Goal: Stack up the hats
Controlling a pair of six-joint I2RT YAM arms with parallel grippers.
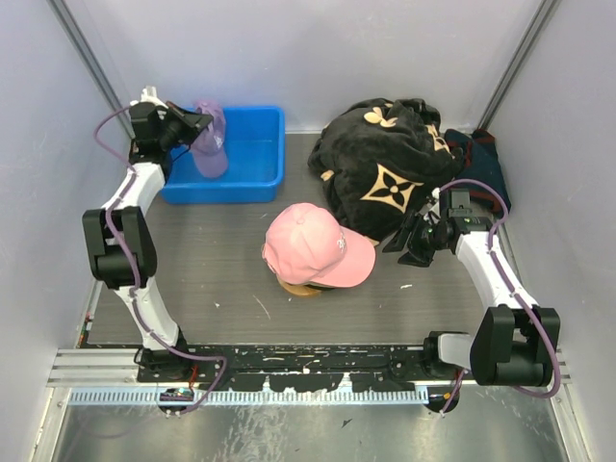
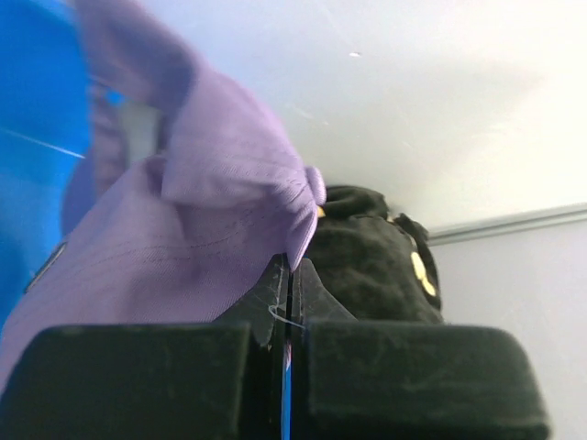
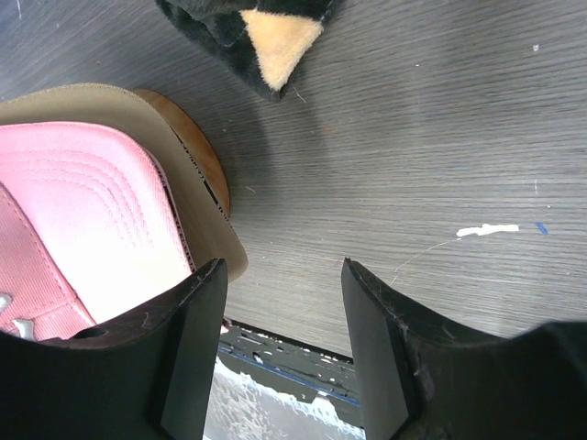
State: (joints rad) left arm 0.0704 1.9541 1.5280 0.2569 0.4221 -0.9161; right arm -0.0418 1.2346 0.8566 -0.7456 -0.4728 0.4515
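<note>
Pinching lavender cap (image 1: 210, 144), left jaws

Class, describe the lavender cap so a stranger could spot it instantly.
Start at the blue bin, far left. Over it, the left gripper pinches the lavender cap, jaws shut. Unlike the pink cap in the middle, it is purple and held.

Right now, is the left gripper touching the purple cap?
Touching. The left wrist view shows the left gripper shut, with the purple cap fabric pinched between its tips.
</note>
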